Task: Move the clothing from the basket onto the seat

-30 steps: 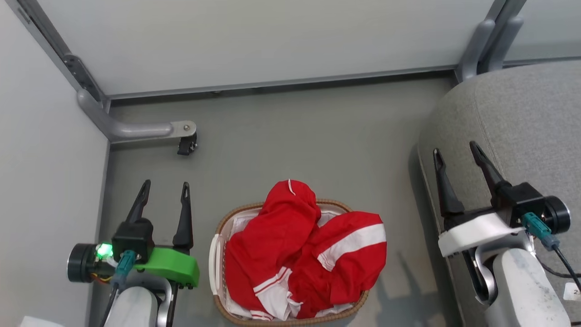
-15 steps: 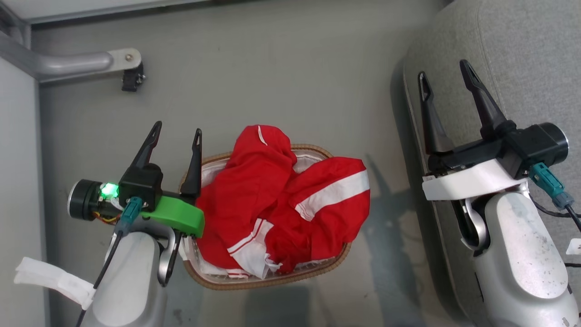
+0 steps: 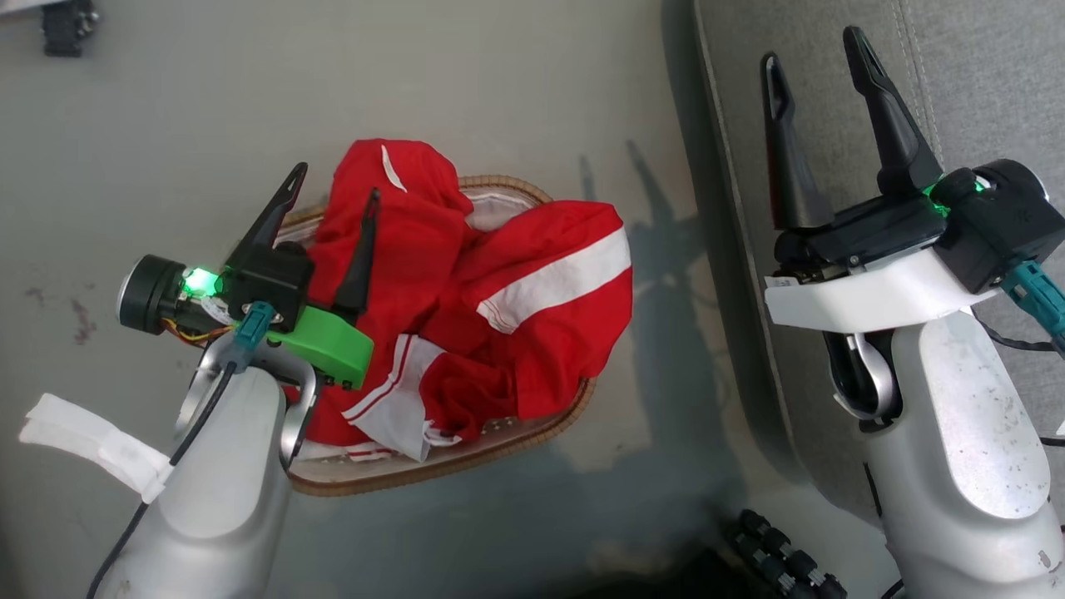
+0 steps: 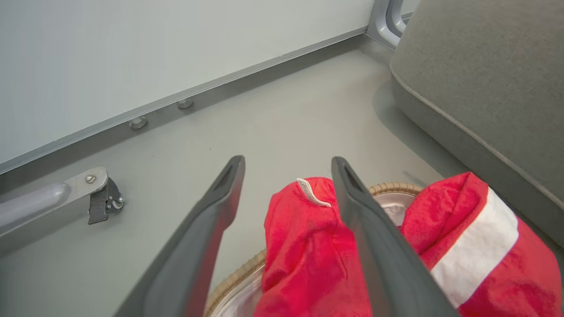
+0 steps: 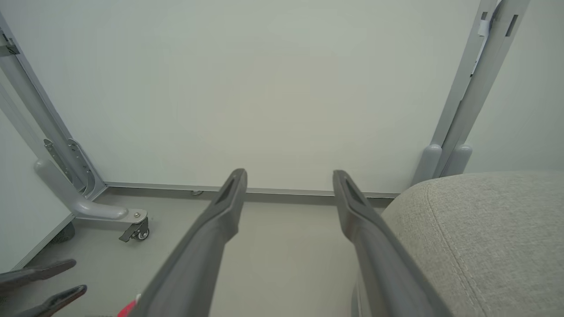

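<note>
left tool point(image 3: 336, 180): jaws wide, empty, above left rim of basket point(image 3: 416, 476)
right tool point(image 3: 814, 47): jaws wide, empty, over edge of seat point(image 3: 990, 75)
clothing point(image 3: 516, 333): heaped in basket, spilling over rim
basket: on floor, beside seat

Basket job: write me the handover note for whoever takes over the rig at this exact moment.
Left gripper: open, holding nothing, poised over the left side of the basket.
Right gripper: open, holding nothing, above the near edge of the seat.
Clothing: all heaped in the basket, which stands on the floor to the left of the seat.
Done: no clothing moved yet.
Left: grasp the clothing, lift it out, and set it on the seat.
</note>
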You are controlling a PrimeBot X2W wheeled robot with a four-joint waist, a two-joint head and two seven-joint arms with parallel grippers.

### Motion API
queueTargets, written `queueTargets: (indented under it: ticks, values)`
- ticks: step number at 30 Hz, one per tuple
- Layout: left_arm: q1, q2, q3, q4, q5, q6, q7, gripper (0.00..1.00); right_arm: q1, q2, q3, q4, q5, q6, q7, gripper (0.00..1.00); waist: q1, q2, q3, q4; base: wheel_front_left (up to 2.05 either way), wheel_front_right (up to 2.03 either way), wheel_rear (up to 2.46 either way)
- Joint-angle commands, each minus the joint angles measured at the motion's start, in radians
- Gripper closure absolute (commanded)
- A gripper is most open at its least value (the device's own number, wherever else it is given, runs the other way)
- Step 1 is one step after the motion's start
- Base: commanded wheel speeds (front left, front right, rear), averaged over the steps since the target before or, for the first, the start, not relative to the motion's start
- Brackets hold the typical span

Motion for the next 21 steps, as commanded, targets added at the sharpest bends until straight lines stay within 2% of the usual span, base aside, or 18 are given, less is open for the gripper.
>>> queueTargets:
  ticks: [1, 14, 21]
  values:
    - [-0.026, 0.015, -0.007, 0.008, 0.009, -0.004, 0.000, 0.00, -0.014, -0.002, 0.006, -0.005, 0.008, -0.001, -0.002, 0.00, -0.0001, 0.0000, 0.102, -0.074, 0.00, 0.00, 0.00]
    - [-0.094, 0.067, -0.082, 0.140, 0.024, -0.004, 0.000, 0.00, -0.034, -0.002, 0.019, -0.024, 0.054, -0.001, -0.002, 0.00, -0.0001, 0.0000, 0.206, -0.129, 0.00, 0.00, 0.00]
    - [-0.125, 0.089, -0.109, 0.262, 0.055, 0.022, 0.000, 0.00, -0.029, -0.002, 0.019, -0.023, 0.057, -0.001, -0.002, 0.00, -0.0001, 0.0000, 0.241, -0.140, 0.00, 0.00, 0.00]
